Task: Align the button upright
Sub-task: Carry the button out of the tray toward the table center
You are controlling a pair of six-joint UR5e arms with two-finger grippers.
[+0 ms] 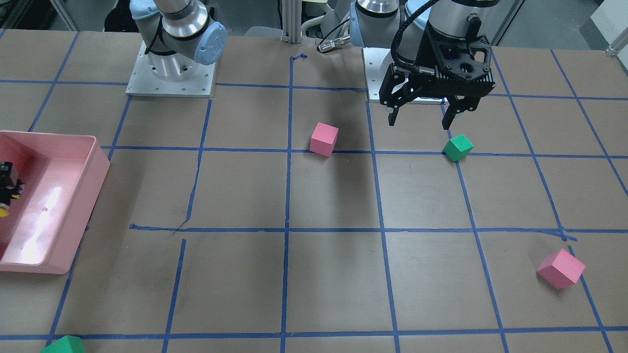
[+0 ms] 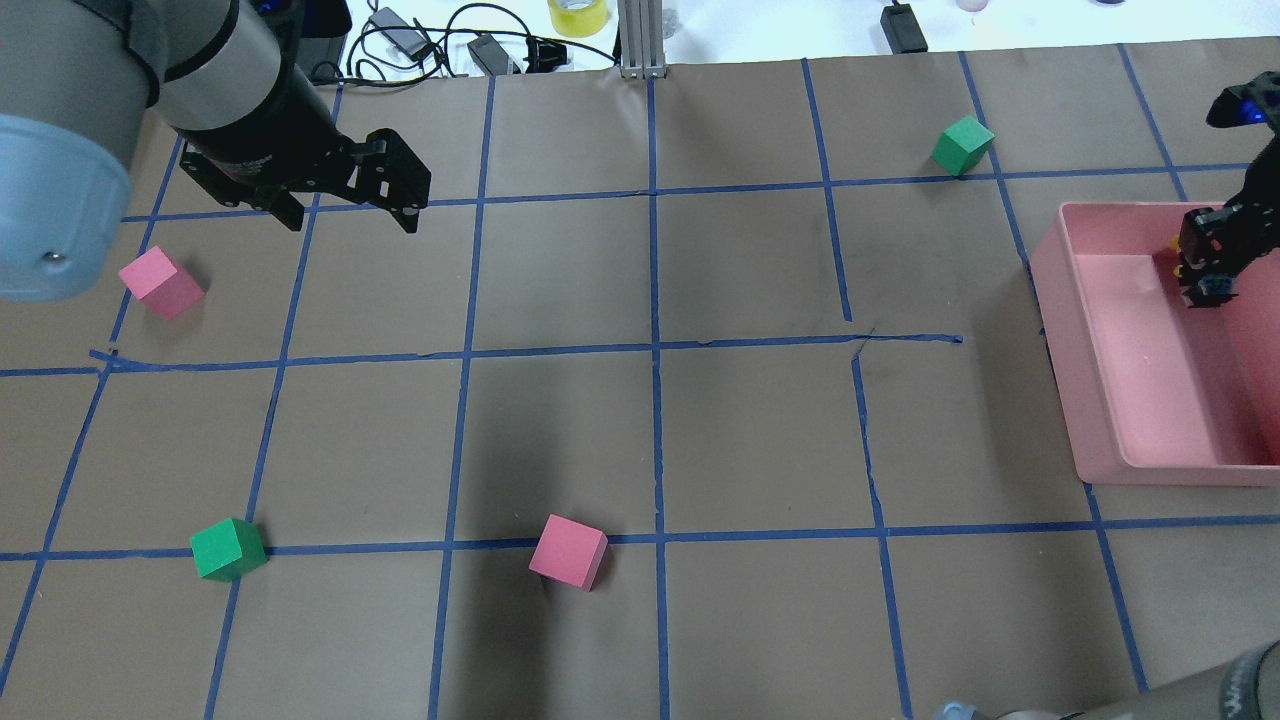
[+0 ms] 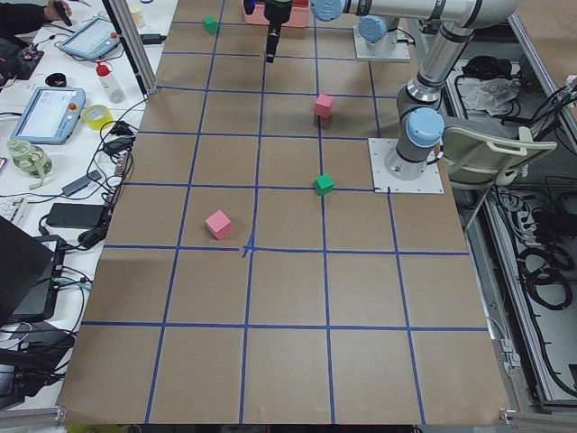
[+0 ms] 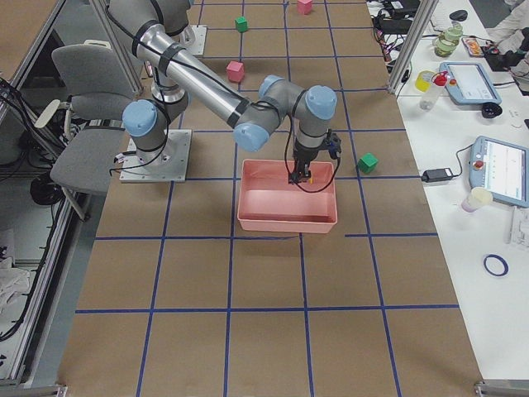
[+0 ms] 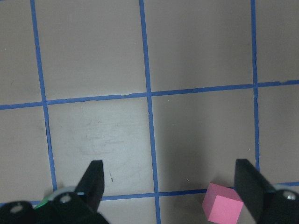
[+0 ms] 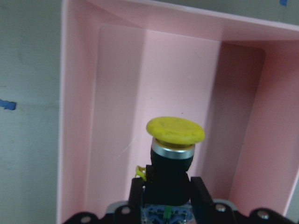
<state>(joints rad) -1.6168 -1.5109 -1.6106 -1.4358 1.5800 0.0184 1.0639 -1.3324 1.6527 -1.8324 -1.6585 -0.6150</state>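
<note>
Right tool (image 6: 167, 195) grips the button (image 6: 174, 133), cap ahead, over the tray (image 6: 117, 79). Placing step, likely needing base-down release. Left tool (image 5: 170, 177) wide, empty.

Button (image 6: 174, 150) yellow cap, black body — pink bin (image 6: 77, 116), brown table (image 2: 560, 430) blue-gridded.

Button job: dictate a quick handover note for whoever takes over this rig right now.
Right gripper: jaws shut on the button, held above the pink bin. The yellow cap sticks out past the fingertips, toward the bin floor.
Left gripper: jaws open, empty, hovering near a green cube.
Done: button grasped.
To do: stand the button upright, then release.
</note>
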